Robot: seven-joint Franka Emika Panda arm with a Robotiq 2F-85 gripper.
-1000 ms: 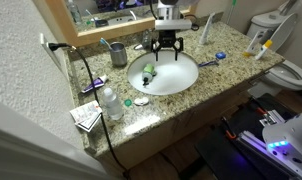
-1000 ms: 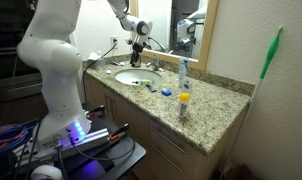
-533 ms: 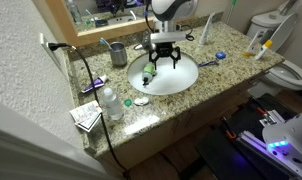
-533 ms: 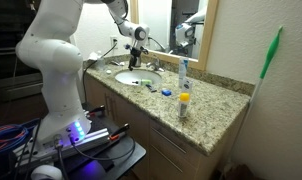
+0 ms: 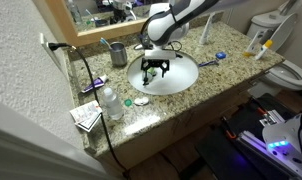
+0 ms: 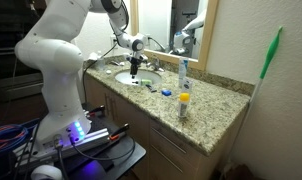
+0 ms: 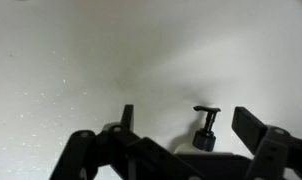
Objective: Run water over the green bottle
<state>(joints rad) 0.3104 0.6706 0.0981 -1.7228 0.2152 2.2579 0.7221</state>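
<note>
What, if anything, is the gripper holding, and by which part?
Nothing. In the wrist view the gripper stands open, fingers apart on either side of the dark pump top of the green bottle, not touching it.

Sink basin [image 5: 188,78] open toward 3 o'clock, green bottle [image 7: 204,135] near centre — outside it, a metal cup [image 5: 118,53] crowds 10 o'clock, a clear bottle [image 5: 111,101] 8 o'clock.
</note>
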